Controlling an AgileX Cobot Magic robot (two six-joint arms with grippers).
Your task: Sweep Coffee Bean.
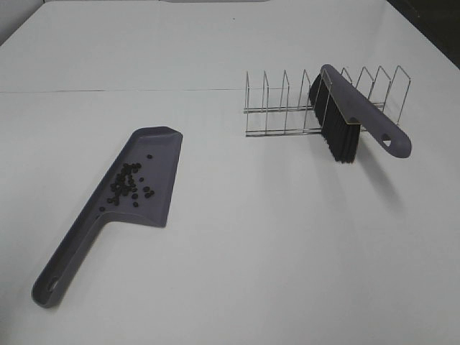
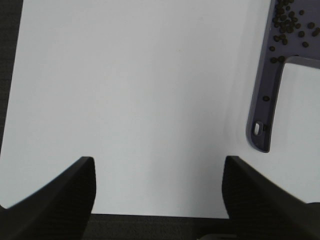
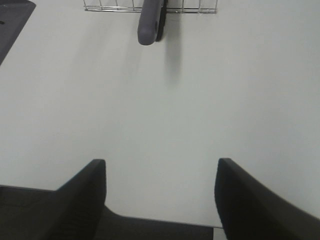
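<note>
A grey-purple dustpan is lying flat on the white worktop, and the coffee beans are sitting clustered inside its tray, most of them near the end where the handle begins, with a few scattered toward the open lip. One bean is resting on the handle itself, seen in the left wrist view. Well apart from the dustpan, a wire rack is standing on the worktop, and a brush is leaning through it, black bristles pointing down and its handle jutting past the rack. The left gripper is hovering beside the dustpan's handle end, its fingers spread wide and holding nothing. The right gripper is hanging well short of the brush handle, its fingers likewise spread apart and empty.
</note>
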